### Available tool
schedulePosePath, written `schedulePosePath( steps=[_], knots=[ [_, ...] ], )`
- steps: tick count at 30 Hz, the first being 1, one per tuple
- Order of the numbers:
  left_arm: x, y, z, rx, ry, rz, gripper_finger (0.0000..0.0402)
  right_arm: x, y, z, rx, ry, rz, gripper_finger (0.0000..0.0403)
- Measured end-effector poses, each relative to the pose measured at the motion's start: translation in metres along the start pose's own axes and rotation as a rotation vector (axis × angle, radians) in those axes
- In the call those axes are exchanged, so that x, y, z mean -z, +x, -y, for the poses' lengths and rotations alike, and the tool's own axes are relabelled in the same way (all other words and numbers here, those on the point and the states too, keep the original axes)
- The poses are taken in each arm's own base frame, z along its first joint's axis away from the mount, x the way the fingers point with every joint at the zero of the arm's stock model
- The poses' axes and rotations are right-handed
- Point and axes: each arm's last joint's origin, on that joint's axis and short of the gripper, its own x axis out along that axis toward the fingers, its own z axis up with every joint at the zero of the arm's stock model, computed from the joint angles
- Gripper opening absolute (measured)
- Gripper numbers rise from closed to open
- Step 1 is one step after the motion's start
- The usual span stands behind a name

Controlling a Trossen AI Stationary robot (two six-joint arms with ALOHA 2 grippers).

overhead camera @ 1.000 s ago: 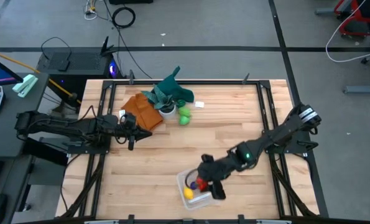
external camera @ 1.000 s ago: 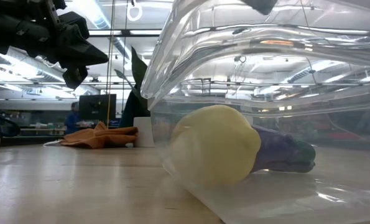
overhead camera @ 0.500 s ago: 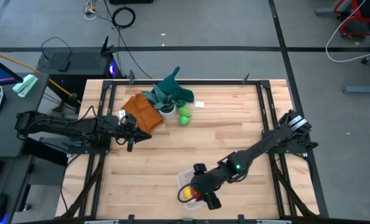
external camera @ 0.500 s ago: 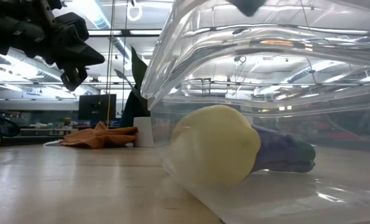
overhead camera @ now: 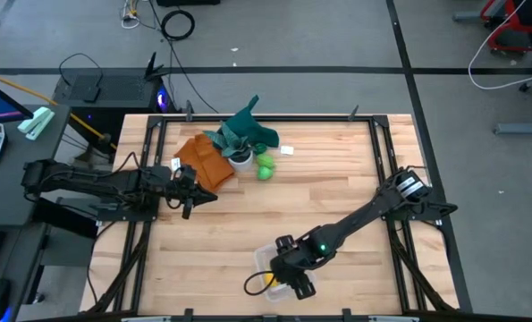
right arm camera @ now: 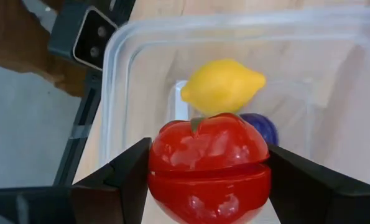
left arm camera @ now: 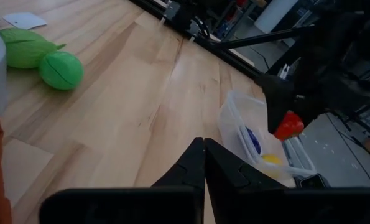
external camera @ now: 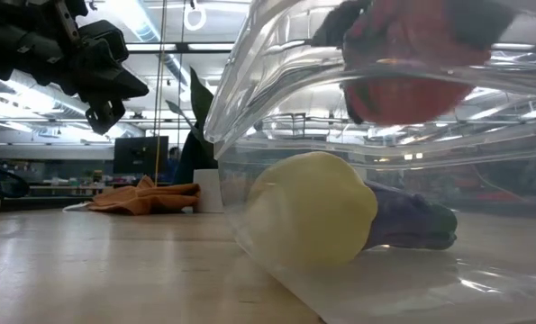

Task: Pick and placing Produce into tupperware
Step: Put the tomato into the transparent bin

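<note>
Gripping the red tomato [right arm camera: 208, 165], the right gripper [right arm camera: 206, 180] is held over the tupperware [right arm camera: 119, 68] containing a yellow lemon [right arm camera: 222, 86]; left fingers [left arm camera: 194, 163] are closed.

The high view looks down at a slant over the whole surface [overhead camera: 248, 215] from well above. The low view sits at surface height, pressed close against the tupperware [external camera: 358, 162], facing the room. Each wrist view looks forward past its arm's fingers; all four share the tupperware.

One tupperware [right arm camera: 119, 81], five produce toys: one yellow [right arm camera: 222, 86], purple [right arm camera: 259, 127], red [right arm camera: 209, 165], two green [left arm camera: 61, 70].
</note>
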Motion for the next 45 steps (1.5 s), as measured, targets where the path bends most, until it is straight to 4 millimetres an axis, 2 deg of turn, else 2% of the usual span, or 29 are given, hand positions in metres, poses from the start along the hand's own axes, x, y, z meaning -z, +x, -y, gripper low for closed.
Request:
schedulePosePath(
  steps=[8, 19, 28, 38, 45],
  knots=[
    [0.001, 0.0, 0.0, -0.005, 0.007, -0.008, 0.0024, 0.003, 0.015, 0.002, -0.005, 0.0, -0.032, 0.0234],
    [0.002, 0.0, -0.002, -0.015, 0.007, -0.025, 0.0013, 0.006, 0.034, 0.007, -0.022, 0.012, -0.067, 0.0234],
    [0.004, 0.0, -0.001, -0.014, 0.009, -0.038, 0.0027, 0.005, 0.034, 0.009, -0.006, 0.016, -0.067, 0.0234],
    [0.004, 0.0, -0.001, -0.015, 0.012, -0.04, 0.0016, 0.006, 0.034, 0.009, -0.005, 0.004, -0.069, 0.0234],
    [0.004, 0.0, -0.001, -0.015, 0.012, -0.04, 0.0026, 0.004, 0.033, 0.015, -0.004, 0.005, -0.067, 0.0234]
  ],
)
